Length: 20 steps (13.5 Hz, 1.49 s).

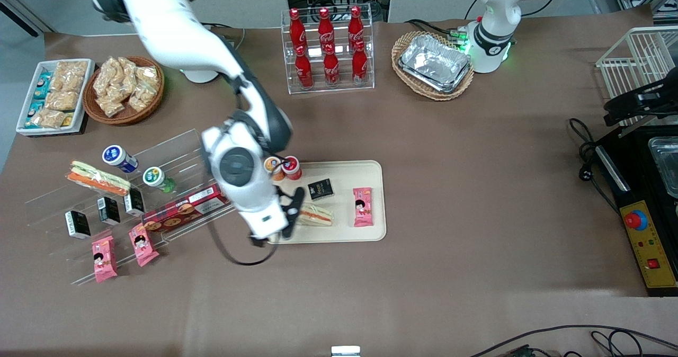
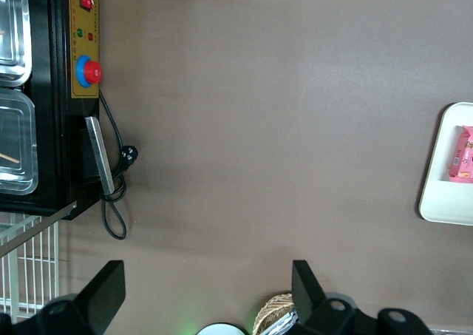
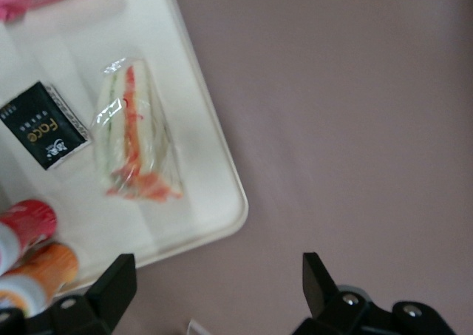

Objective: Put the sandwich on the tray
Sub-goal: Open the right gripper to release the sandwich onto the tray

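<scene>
The sandwich (image 3: 134, 135) lies flat on the tray (image 3: 214, 165), near its edge, beside a small black packet (image 3: 44, 135). The gripper (image 3: 214, 290) hangs spread wide and empty, seemingly just off the tray's edge. The job looks done.

You can read "Face" in gold on the small black packet (image 3: 44, 135) lying on the cream tray (image 3: 214, 165). The red bottles (image 1: 329, 47) in the clear rack carry white Coca-Cola script.
</scene>
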Available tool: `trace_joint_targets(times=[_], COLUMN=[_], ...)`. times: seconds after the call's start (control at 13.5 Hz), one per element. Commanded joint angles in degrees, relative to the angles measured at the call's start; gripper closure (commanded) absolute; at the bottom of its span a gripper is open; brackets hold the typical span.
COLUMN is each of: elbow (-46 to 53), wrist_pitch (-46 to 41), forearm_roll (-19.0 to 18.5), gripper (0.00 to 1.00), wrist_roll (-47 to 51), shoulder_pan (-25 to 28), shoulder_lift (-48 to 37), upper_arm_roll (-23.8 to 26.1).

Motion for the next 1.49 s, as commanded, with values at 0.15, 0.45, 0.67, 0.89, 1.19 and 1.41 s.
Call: trace_joint_targets(times=[0.15,0.45,0.67,0.89,1.19,1.41], elbow=[-1.3,-1.3,-1.3,-1.3,-1.3,-1.3], wrist_pitch=[-8.4,-11.6,-13.1,-16.8,-18.0,-20.0], forearm_roll=[6.1,5.7,5.4,5.3,5.3,5.2], gripper=[0.0,0.0,0.0,0.0,0.0,0.0], wrist_roll=[15.4,22.4,22.5,23.0,22.9,23.0], shoulder_pan=[-7.8,-11.8,-14.2,-14.0,-16.4,-16.5], shoulder_lift=[-10.9,-16.0,-18.4,-20.9,-23.1,-24.0], upper_arm_roll=[-0.6,-0.8,-2.9,-7.4,-8.3,-8.5])
